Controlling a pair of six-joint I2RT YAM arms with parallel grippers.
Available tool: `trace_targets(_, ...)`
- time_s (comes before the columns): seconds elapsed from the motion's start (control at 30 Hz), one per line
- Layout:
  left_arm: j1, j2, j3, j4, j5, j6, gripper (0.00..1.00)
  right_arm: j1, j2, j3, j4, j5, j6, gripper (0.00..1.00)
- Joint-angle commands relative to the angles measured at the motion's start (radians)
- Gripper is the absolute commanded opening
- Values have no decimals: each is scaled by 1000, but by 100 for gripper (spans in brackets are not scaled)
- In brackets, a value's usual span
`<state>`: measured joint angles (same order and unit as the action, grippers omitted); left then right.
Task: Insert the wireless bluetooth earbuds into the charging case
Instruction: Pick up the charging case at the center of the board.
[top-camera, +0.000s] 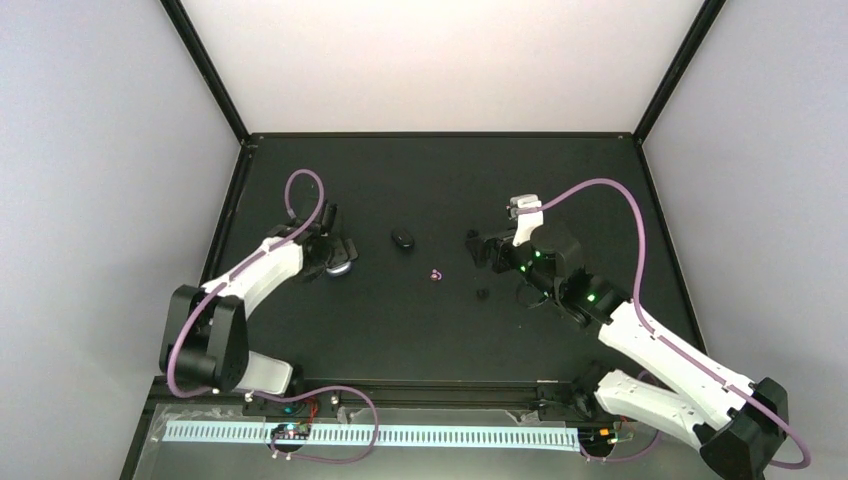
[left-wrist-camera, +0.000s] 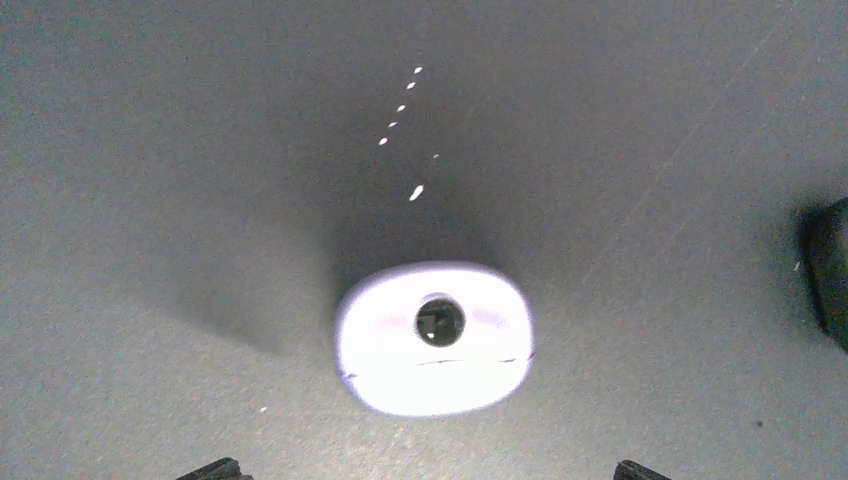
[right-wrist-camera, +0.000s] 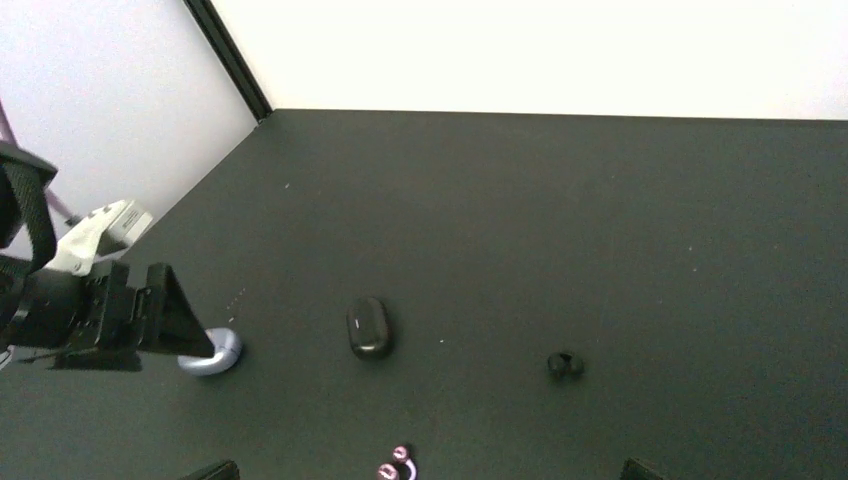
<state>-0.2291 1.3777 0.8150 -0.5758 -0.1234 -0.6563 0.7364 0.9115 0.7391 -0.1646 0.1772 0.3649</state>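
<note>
Black tabletop (top-camera: 440, 170) throughout. Both pairs are spread wide and empty. The left fingers (left-wrist-camera: 218, 468) hover over the pale case (left-wrist-camera: 435, 340), which lies between them. The purple-pink earbuds (right-wrist-camera: 395, 466) sit between the right fingers (right-wrist-camera: 212, 469). Approach stage, I judge — the case looks shut, but the buds are already out, so it needs no opening before a careful pinch on one bud.

Left tool (top-camera: 340, 258), right tool (top-camera: 476, 252): jaws spread.

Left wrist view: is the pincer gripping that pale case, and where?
Nothing is held. The left pincer stands open over the pale case, not touching it; the right pincer is open and empty too.
</note>
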Motion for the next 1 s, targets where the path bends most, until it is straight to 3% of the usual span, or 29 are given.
trace_targets(0.0, 6, 57, 96, -23, 46, -32, 98, 5, 37, 32, 16, -36, 15, 100)
trace_targets(0.3, 2, -68, 145, -76, 16, 33, 98, 3, 392, 193, 81, -87, 71, 98)
trace_targets(0.47, -64, -189, 167, -91, -26, 115, 98, 2, 647, 327, 104, -104, 39, 96)
trace_targets(0.73, -78, -383, 114, -35, -78, 250, 98, 5, 987, 610, -25, -199, -38, 90)
trace_targets(0.97, -81, -459, 15, 89, -7, 258, 99, 24, 1157, 808, -145, -206, -135, 86)
